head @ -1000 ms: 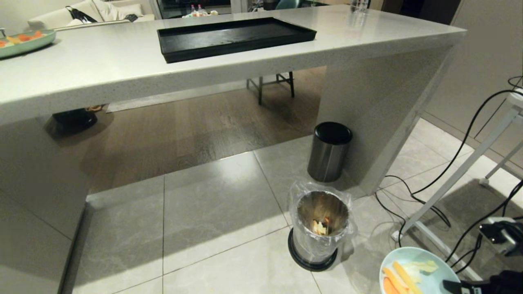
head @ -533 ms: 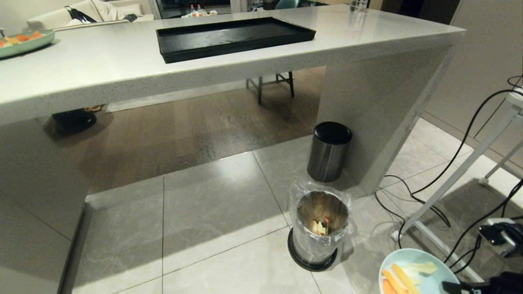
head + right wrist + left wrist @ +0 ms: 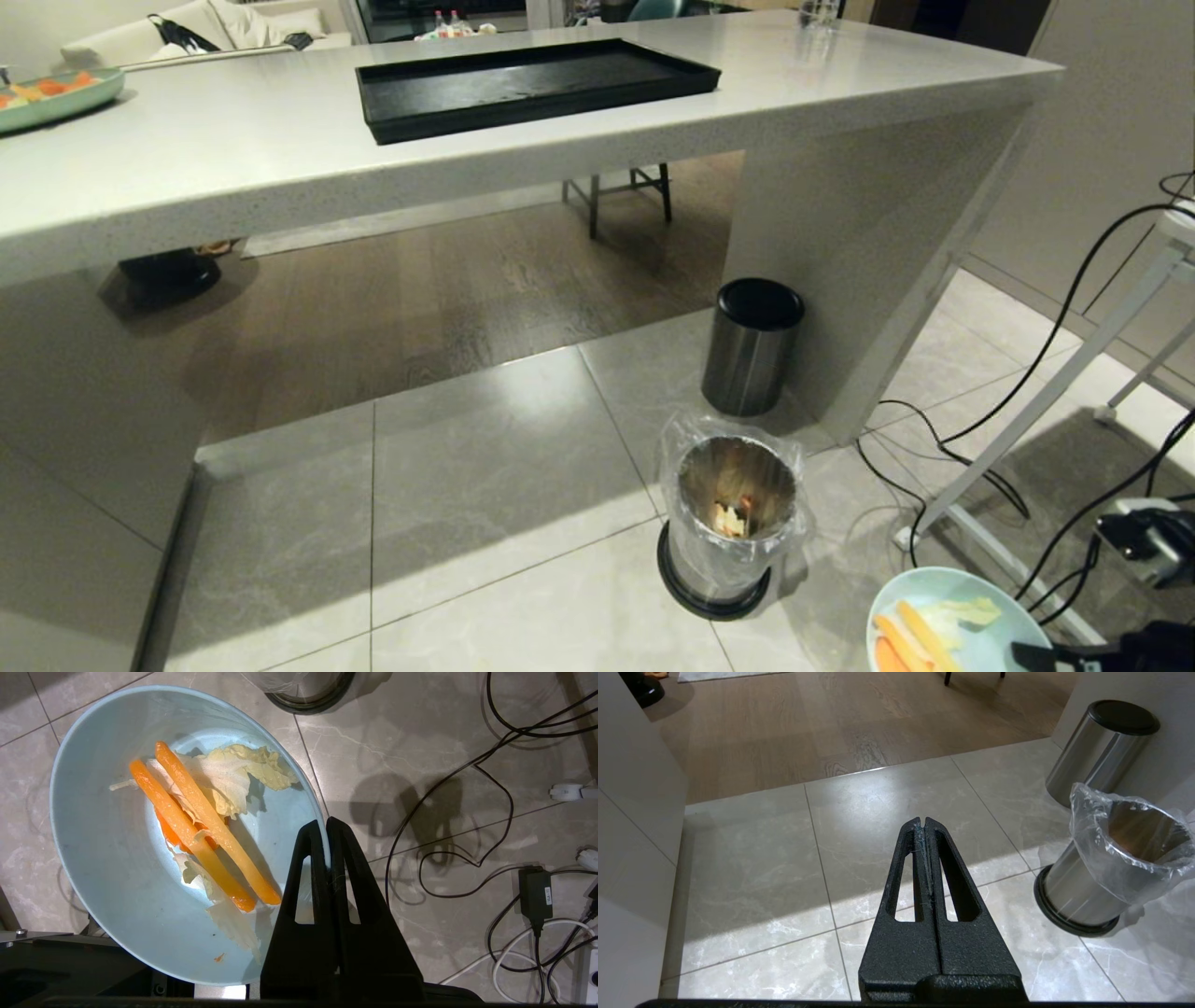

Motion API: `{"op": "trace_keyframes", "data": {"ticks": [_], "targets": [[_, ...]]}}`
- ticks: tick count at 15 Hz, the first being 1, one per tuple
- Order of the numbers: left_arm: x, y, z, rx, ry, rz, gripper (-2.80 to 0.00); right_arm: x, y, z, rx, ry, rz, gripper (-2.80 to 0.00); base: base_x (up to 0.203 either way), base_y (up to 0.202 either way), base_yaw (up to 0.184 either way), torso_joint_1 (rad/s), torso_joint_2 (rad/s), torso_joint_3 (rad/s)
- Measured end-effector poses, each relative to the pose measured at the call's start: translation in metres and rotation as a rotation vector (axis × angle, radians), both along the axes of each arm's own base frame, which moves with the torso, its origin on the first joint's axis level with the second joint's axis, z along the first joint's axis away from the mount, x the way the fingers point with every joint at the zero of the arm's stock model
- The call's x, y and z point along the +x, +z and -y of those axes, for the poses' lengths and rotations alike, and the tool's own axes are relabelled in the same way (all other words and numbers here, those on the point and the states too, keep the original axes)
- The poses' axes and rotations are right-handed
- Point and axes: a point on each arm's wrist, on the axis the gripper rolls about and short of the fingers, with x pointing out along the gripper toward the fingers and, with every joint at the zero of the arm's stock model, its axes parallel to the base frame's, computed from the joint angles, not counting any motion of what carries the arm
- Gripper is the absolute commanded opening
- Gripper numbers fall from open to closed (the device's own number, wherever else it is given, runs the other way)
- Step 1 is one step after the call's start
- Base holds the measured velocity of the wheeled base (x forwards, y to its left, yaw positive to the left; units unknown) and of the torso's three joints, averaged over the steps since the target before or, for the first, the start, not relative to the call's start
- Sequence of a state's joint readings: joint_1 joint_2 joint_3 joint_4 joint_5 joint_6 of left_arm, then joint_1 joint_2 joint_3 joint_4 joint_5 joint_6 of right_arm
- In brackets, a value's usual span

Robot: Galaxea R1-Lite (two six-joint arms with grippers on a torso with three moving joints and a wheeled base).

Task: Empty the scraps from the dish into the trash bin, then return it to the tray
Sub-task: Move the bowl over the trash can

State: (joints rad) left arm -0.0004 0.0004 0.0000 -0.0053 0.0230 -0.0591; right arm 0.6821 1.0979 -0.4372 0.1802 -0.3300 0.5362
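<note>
While scraps (image 3: 201,826) sit in the dish (image 3: 107,868), nothing is tipped.
My right gripper (image 3: 327,828) pinches its rim beside the trash bin (image 3: 733,513); emptying and the tray (image 3: 532,84) remain.

Warm, dim indoor light; a bright band crosses the floor tiles (image 3: 485,485), the counter (image 3: 233,149) shadows beneath, straight edges bow outward.

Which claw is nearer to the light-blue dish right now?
Right. The right claw is shut on the dish's rim, holding it over the floor. The left claw hangs apart, empty, over floor tiles.
</note>
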Motion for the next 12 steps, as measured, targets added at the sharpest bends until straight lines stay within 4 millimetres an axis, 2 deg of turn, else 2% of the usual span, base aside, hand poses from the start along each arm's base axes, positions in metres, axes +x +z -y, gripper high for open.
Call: {"op": "trace_keyframes", "data": {"ticks": [5, 12], "targets": [[0.0000, 0.0000, 0.0000, 0.000, -0.003, 0.000, -2.80, -0.0005, -0.0002, -0.0007, -0.002, 0.009, -0.002, -2.80, 0.000, 0.000, 0.000, 0.001, 0.00, -0.016], [0.0000, -0.0002, 0.0001, 0.000, -0.004, -0.001, -2.80, -0.0049, -0.0066, 0.0002, -0.016, 0.026, -0.021, -2.80, 0.000, 0.000, 0.000, 0.001, 0.00, -0.177]]}}
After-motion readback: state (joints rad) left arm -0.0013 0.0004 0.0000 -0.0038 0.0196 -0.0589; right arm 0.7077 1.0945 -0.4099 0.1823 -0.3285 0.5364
